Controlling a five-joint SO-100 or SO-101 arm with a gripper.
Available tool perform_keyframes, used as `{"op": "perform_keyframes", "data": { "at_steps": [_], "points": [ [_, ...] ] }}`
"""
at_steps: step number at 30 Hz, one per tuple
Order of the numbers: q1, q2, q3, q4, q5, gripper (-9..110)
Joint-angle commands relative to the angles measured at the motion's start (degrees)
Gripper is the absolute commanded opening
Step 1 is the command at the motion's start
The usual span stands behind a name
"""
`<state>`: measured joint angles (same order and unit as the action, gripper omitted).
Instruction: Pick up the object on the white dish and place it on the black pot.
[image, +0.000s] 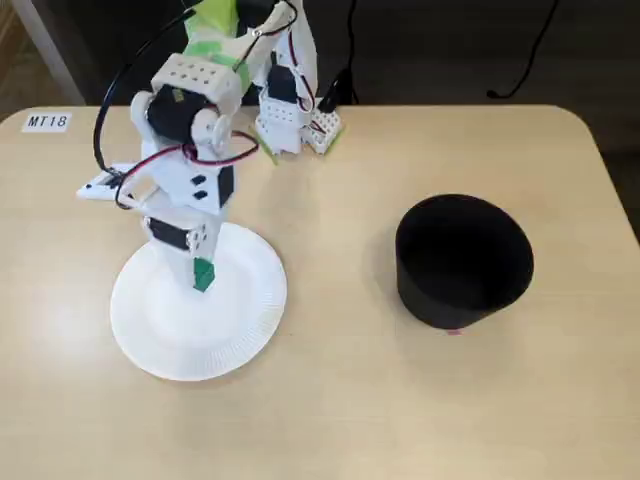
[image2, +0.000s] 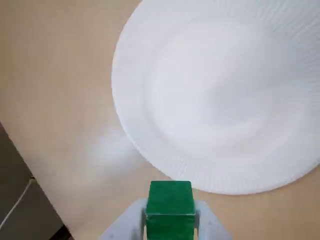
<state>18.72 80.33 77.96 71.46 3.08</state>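
Note:
A tiny green cube (image: 203, 274) hangs between the white fingers of my gripper (image: 203, 277), lifted above the white dish (image: 160, 330). The wrist view shows the cube (image2: 170, 207) clamped at the bottom edge with a finger on each side, and the dish (image2: 220, 95) lies below it with nothing on it. My gripper (image2: 170, 220) is shut on the cube. The black pot (image: 463, 262) stands to the right on the table in the fixed view, well apart from the arm, its inside dark.
The arm's base (image: 285, 110) sits at the table's back edge with red and black cables around it. A small white label (image: 46, 121) marked MT18 lies at the back left corner. Light wooden tabletop (image: 340, 300) stretches between dish and pot.

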Motion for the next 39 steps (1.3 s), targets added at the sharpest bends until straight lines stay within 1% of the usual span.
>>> {"op": "perform_keyframes", "data": {
  "at_steps": [1,10,16,27,39],
  "points": [
    [-3.6,6.42,-2.46,-0.18,0.62,0],
    [-14.59,15.64,-2.2,-0.7,2.29,0],
    [-24.79,18.28,-1.93,-2.2,2.37,0],
    [-40.52,16.08,1.41,-8.61,-0.44,0],
    [-50.36,10.37,5.01,-14.15,-6.77,0]
  ]
}}
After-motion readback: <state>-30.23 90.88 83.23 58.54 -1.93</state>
